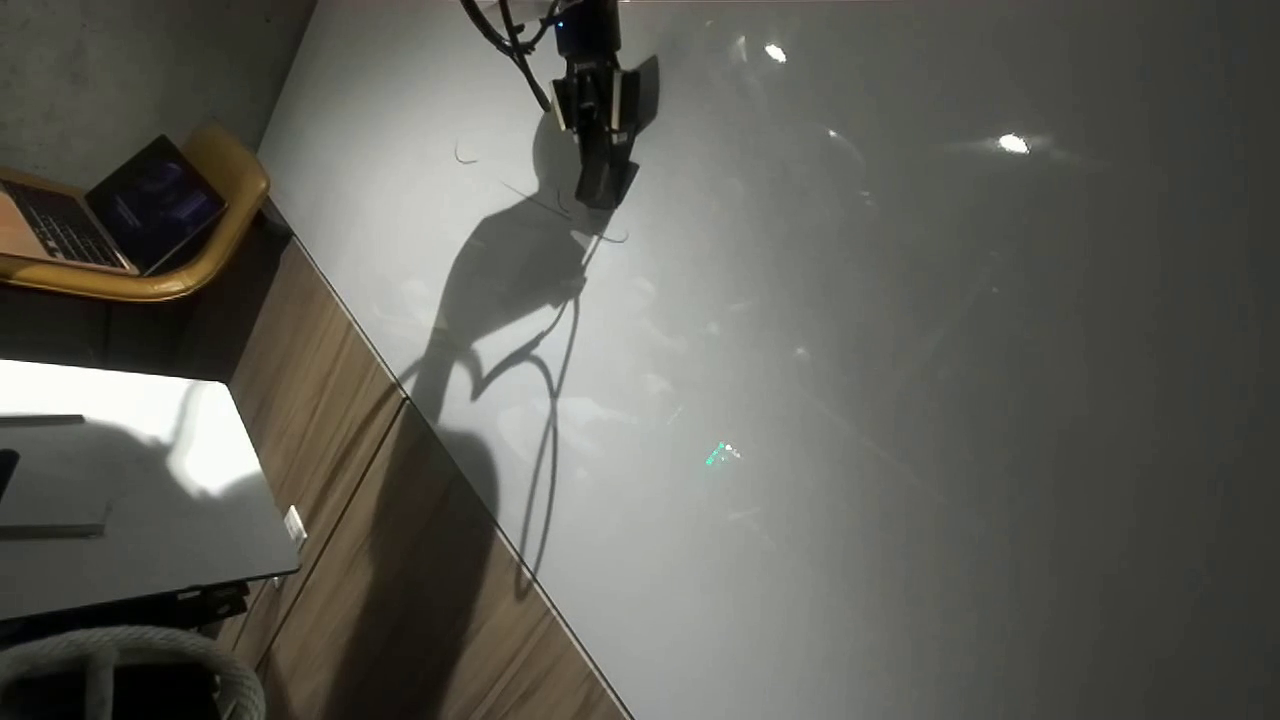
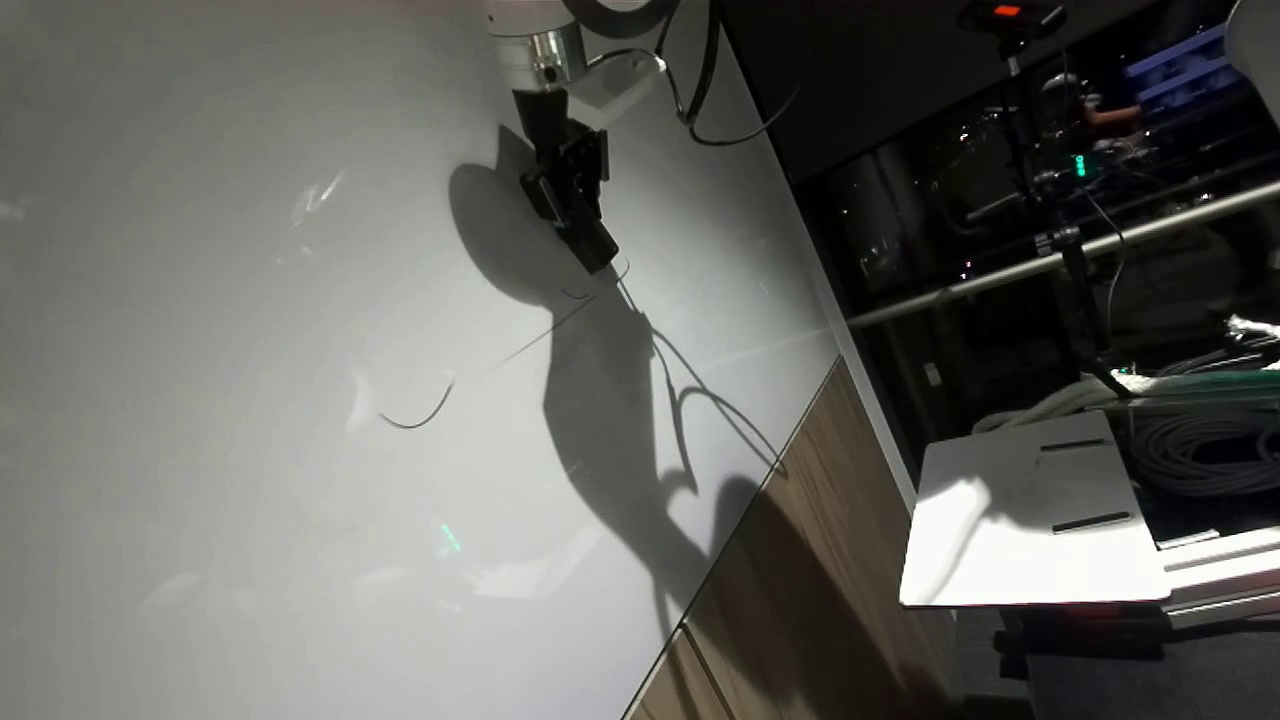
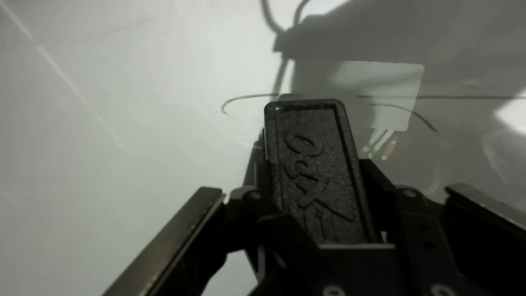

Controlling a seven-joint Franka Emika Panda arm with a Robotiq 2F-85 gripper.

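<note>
Glossy whiteboard [image 1: 900, 350], thin strokes [image 3: 468, 97], wood panelling [image 1: 420, 520], laptop [image 1: 152, 205] on yellow chair [image 1: 140, 288], gripper [image 1: 600, 130] clamping dark embossed block [image 3: 318, 176]

In an exterior view, a black gripper [image 1: 600, 135] is hanging at the top, holding a dark block [image 1: 604, 183]; the angle is hiding whether the block is touching the white board [image 1: 850, 400]. Thin lines [image 1: 536, 200] are marking the board near the block. A shadow [image 1: 510, 265] is falling over the board and onto wooden panels [image 1: 300, 350]. At the left, an open laptop [image 1: 140, 215] is sitting on a yellow chair [image 1: 232, 170]. Below, a table [image 1: 200, 540] is catching light, and thick rope [image 1: 130, 638] is looping at the corner.
</note>
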